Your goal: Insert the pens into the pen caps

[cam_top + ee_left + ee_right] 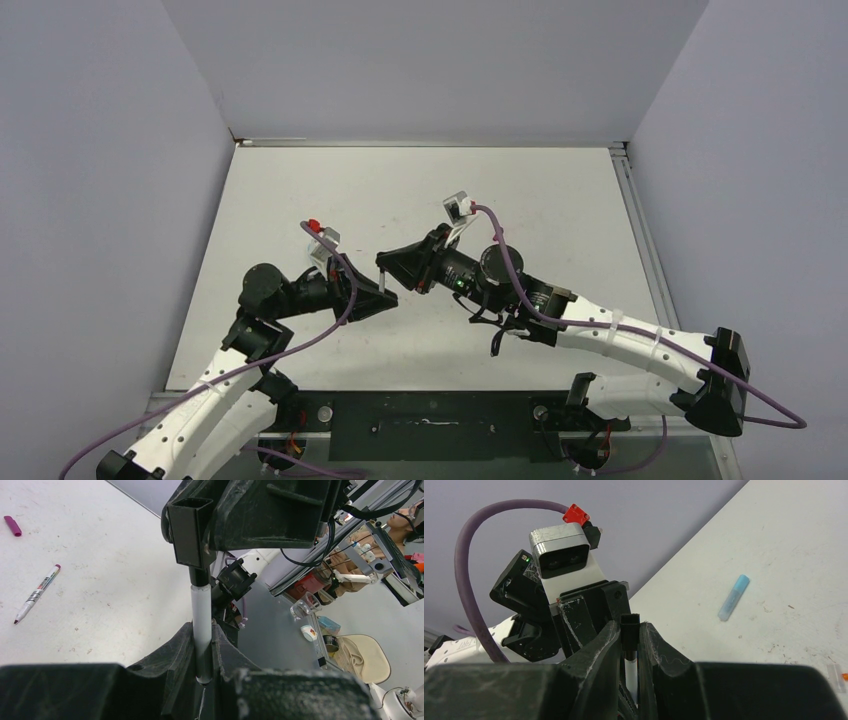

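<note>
Left jaws grip a white pen (201,615), its end inside the black cap (192,530) the right jaws clamp.

Left arm: reaches toward 2 o'clock.
Left gripper (388,297): jaws closed.
Right arm: reaches toward 10 o'clock.
Right gripper (383,262): jaws closed, just at 12 o'clock of the left's.

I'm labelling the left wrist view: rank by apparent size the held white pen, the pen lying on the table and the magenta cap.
1. held white pen, though nearness to the camera inflates it.
2. pen lying on the table.
3. magenta cap, clearly smallest.
</note>
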`<state>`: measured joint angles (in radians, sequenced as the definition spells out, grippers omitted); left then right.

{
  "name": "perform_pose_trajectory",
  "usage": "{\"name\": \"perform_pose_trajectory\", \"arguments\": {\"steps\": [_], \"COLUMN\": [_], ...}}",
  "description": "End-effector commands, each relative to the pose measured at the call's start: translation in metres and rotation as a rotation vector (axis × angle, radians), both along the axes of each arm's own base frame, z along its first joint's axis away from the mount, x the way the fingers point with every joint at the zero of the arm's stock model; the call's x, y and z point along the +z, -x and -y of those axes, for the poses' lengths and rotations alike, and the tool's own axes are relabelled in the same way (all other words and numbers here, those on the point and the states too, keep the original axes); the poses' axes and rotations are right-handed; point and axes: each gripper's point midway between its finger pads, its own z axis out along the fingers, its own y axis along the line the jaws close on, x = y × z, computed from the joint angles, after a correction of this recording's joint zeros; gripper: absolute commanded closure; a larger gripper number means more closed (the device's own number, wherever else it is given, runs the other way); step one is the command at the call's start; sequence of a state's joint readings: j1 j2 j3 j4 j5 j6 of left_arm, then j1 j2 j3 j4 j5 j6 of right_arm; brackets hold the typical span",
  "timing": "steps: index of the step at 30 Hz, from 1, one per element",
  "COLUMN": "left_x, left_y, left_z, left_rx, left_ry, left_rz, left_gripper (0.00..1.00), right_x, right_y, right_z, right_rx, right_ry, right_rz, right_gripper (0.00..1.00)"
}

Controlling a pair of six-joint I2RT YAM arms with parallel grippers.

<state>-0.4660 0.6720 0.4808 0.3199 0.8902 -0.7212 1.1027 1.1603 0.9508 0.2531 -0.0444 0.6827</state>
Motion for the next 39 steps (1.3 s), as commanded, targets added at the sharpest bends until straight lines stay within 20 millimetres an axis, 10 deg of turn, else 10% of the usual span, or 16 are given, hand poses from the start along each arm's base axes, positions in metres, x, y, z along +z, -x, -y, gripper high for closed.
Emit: {"name": "perform_pose_trajectory", "arguments": {"steps": [1, 32, 39], "left_x": [0.043, 0.125, 0.107], "left_y": [-0.012, -0.030, -0.028], "left_z": [-0.004, -0.004, -0.002], "left_rx": [0.081, 0.130, 0.105], "left_ry": [0.070, 0.030, 0.029], "left_rz": [0.148, 0.355, 0.289], "left_gripper": [1.00, 1.00, 1.00], "right_x": [-0.025, -0.059, -0.039], "right_y": [0.035, 0.070, 0.055], "right_z": [-0.008, -0.011, -0.006], "right_rx": [0.124, 0.271, 0.176], "right_ry": [0.111, 0.272, 0.231], "right_rz": [-0.023, -0.029, -0.017], "right_gripper": [0.95, 0.95, 0.95]}}
